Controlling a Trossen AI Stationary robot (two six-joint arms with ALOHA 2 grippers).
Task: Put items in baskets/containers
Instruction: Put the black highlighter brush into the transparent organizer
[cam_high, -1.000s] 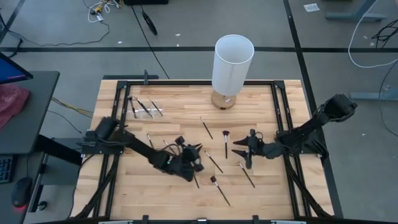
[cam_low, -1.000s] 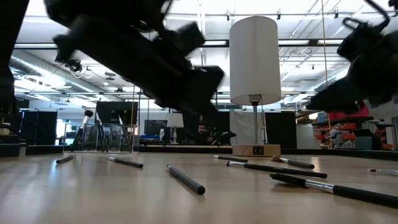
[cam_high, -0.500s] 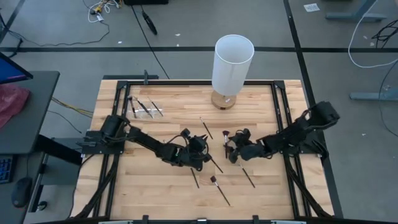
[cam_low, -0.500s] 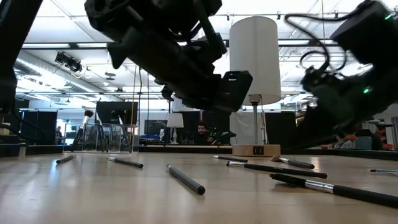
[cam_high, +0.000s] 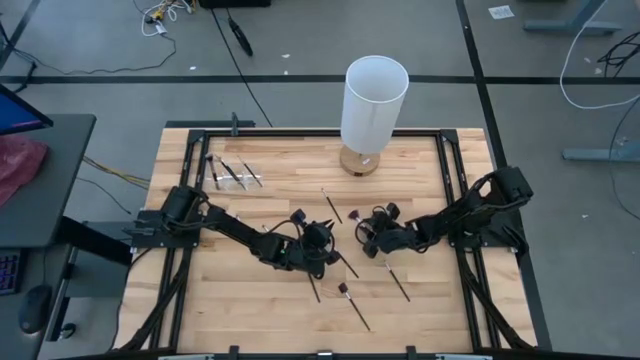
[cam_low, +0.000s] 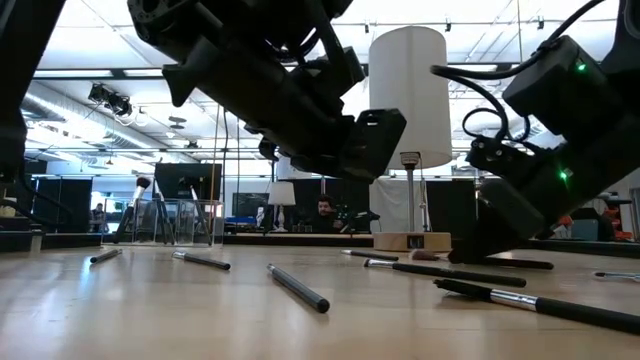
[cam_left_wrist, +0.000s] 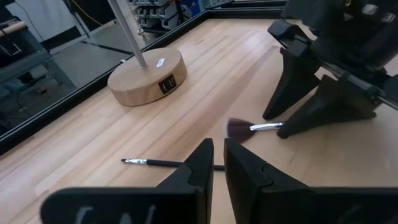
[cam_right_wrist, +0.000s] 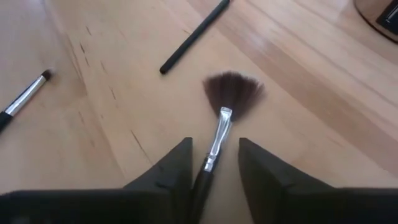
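Several thin dark makeup brushes lie flat on the wooden table, among them a fan-headed one (cam_right_wrist: 230, 93) (cam_high: 358, 214) near the middle. My right gripper (cam_right_wrist: 214, 143) (cam_high: 364, 236) is open and low at the table, one finger on each side of that brush's handle (cam_right_wrist: 215, 138), with a gap on both sides. My left gripper (cam_left_wrist: 217, 148) (cam_high: 324, 247) is shut on nothing and hovers above the table just left of the right one, over a slim brush (cam_left_wrist: 155, 163). The low transparent container (cam_high: 232, 173) sits near the far left corner with a few brushes in it.
A tall white cylinder on a wooden base (cam_high: 374, 98) stands at the middle of the far edge. More brushes lie near the near side (cam_high: 352, 305) (cam_high: 397, 282) (cam_high: 312, 289) and one toward the far side (cam_high: 332, 208). A black frame (cam_high: 300, 133) runs round the table.
My right gripper has moved toward the table's left and gone down, so that its fingers now stand around the fan brush's handle. My left gripper first moved toward the right and far side and rose a little, then held still. The fan brush has shifted and turned a little; no other brush has shifted.
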